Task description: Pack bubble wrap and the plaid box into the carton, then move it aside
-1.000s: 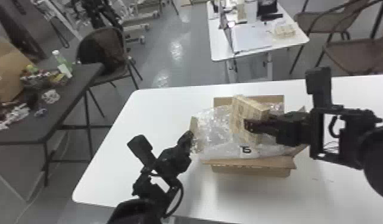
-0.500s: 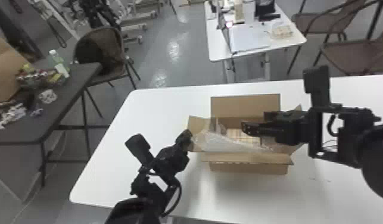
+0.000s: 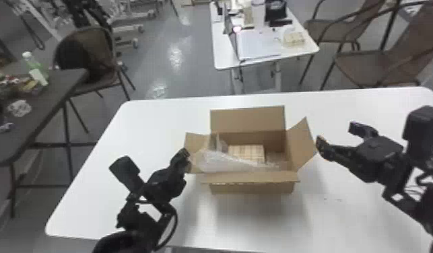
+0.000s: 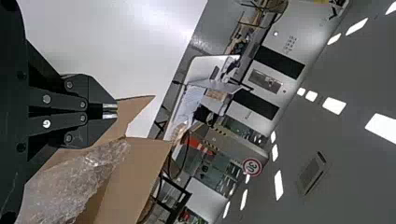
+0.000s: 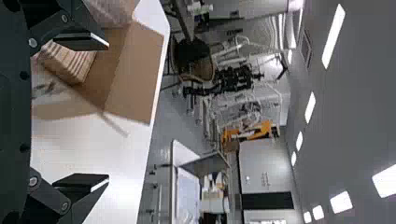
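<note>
Partly, bubble wrap (image 3: 212, 163) hides the plaid box (image 3: 248, 151).

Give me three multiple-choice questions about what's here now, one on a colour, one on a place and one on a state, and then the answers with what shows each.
1. What colour is the carton?
A. Blue
B. Brown
C. Black

2. Where is the plaid box?
A. Inside the carton
B. Between the right gripper's fingers
C. On a chair

3. How does the right gripper stand?
A. Shut on bubble wrap
B. Shut and empty
C. Open and empty

Answers:
1. B: its walls and raised flaps are plain brown in the head view.
2. A: its checked top shows within the carton's walls, behind the bubble wrap.
3. C: its fingers stand wide apart in the right wrist view, with nothing gripped between them.
</note>
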Robot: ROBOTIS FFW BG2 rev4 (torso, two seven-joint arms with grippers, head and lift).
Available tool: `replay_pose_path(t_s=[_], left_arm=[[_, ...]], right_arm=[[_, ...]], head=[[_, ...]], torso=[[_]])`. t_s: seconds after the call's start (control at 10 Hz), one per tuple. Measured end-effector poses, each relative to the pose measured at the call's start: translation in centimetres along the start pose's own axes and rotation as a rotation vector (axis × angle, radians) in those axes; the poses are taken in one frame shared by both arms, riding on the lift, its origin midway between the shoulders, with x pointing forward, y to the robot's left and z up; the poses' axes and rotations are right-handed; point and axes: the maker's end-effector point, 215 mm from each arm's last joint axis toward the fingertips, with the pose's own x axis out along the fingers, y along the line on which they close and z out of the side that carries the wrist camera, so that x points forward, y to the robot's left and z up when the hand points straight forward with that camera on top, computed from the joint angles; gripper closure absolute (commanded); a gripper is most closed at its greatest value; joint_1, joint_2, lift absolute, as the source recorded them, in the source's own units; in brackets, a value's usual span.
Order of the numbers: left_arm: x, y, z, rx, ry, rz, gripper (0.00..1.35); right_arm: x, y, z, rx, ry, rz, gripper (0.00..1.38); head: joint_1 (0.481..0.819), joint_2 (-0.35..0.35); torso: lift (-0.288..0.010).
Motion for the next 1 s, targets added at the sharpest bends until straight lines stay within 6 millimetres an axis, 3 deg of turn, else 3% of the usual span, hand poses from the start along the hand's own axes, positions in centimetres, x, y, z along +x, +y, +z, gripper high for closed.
replay_pose_path(t_s=[0.3, 0.6, 0.8, 1.0], left_arm=[[-0.6, 1.1, 0.4, -0.008, -0.023, 0.031, 1.21], [-2.2, 3.8, 1.3, -0.003, -0.067, 0.105, 1.21], [-4.3, 8.3, 3.5, 0.035, -0.143, 0.249, 1.21], [-6.4, 13.1, 6.4, 0.049, -0.275, 0.453, 1.21]], right_arm=[[-10.5, -7.1, -2.4, -0.062, -0.066, -0.225, 0.28], [-19.6, -10.1, -8.2, -0.066, 0.021, -0.354, 0.28], [-22.5, -11.1, -10.2, -0.056, 0.056, -0.395, 0.28], [-22.3, -10.7, -10.9, -0.043, 0.064, -0.364, 0.28]], head=[[0.695, 0.074], [0.695, 0.023], [0.695, 0.050], [0.695, 0.118]], torso=[[-0.102], [-0.102], [-0.102], [-0.102]])
